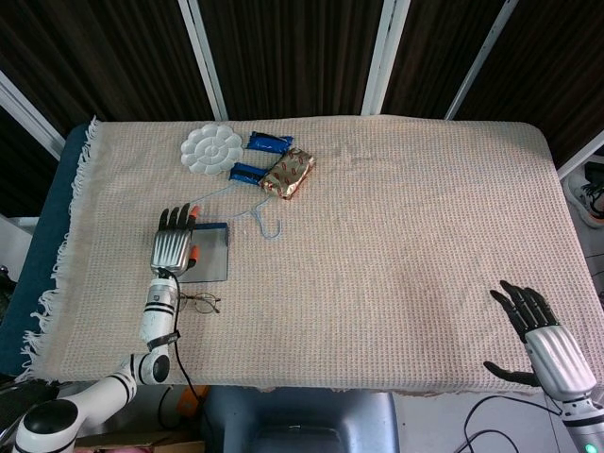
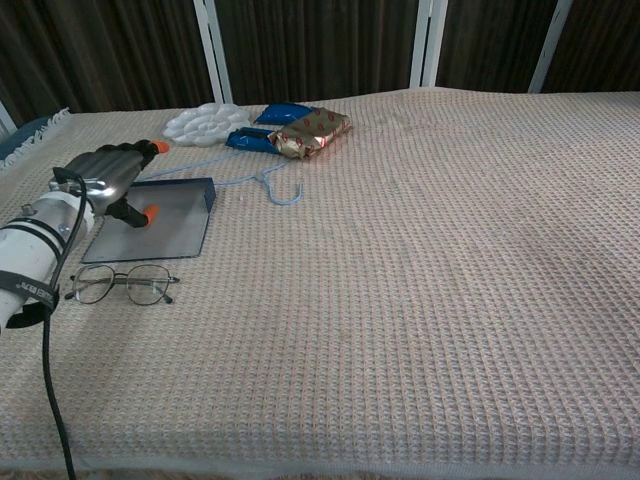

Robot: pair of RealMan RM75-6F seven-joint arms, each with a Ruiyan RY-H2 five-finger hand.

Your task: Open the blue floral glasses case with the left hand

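The glasses case (image 1: 211, 256) (image 2: 165, 222) lies open on the woven cloth at the left, grey lining up, with a blue wall along its far edge. My left hand (image 1: 173, 247) (image 2: 108, 181) covers its left side, fingers stretched out past the far wall and the orange-tipped thumb on the lining, and it no longer holds that end. A pair of wire-rimmed glasses (image 1: 196, 302) (image 2: 120, 285) lies on the cloth just in front of the case, outside it. My right hand (image 1: 545, 340) hovers open at the table's near right corner, seen in the head view only.
A white flower-shaped palette (image 1: 212, 149) (image 2: 205, 123), two blue packets (image 1: 269, 143), a gold-wrapped packet (image 1: 288, 175) (image 2: 310, 132) and a light blue hanger (image 1: 253, 209) (image 2: 272, 186) lie behind the case. The cloth's fringed edge (image 1: 71, 236) runs close on the left.
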